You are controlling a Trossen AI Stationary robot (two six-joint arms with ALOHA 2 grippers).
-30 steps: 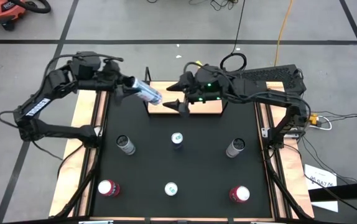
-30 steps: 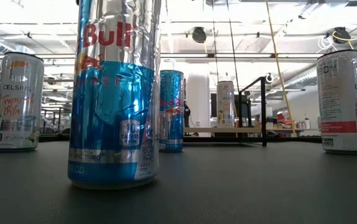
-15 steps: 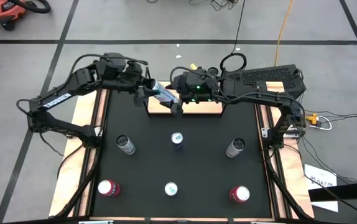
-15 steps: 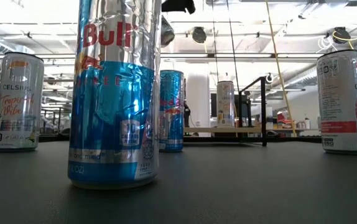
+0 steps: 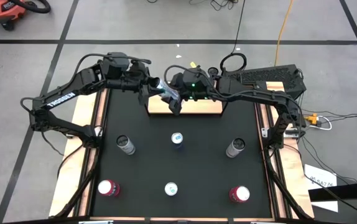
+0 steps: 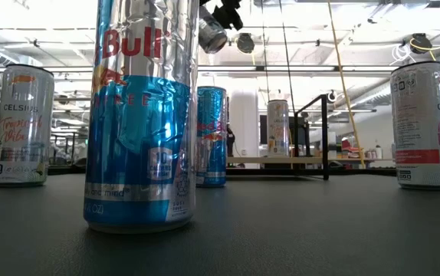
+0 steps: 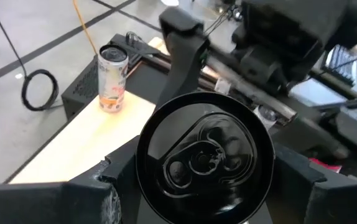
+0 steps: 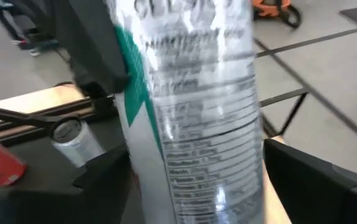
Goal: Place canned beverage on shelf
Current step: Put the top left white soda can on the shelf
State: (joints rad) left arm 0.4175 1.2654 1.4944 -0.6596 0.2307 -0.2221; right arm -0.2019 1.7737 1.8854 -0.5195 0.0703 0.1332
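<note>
A silver-and-green canned beverage (image 5: 164, 93) hangs in the air over the shelf's left end, lying almost level, with my left gripper (image 5: 148, 87) shut on it. My right gripper (image 5: 173, 99) is open, one finger (image 8: 104, 180) on each side of the can's body (image 8: 191, 112); I cannot tell whether they touch it. The left wrist view shows the can's tab end (image 7: 204, 155) facing the camera. The shelf (image 5: 200, 109) is a light-wood board at the mat's far edge. Another can (image 7: 112, 78) stands upright on it. My left gripper pinches the can's side wall near its tab end (image 7: 147, 180) between its two fingers (image 7: 97, 193). The fingers come from the table's left, slanting a little down, and lie along the can. The can is lifted clear, its other end (image 6: 211, 34) pointing toward my right gripper.
Several cans stand upright on the black mat (image 5: 203, 168), among them a silver one (image 5: 125, 144), a blue one (image 5: 177, 138) and a red one (image 5: 108, 188). The shelf's black side bracket (image 6: 325, 134) rises at its end. Wooden strips edge the table.
My left gripper has carried the can toward the table's right, to above the shelf's left end. My right gripper has moved left and down toward it, and its fingers now stand on either side of the can.
</note>
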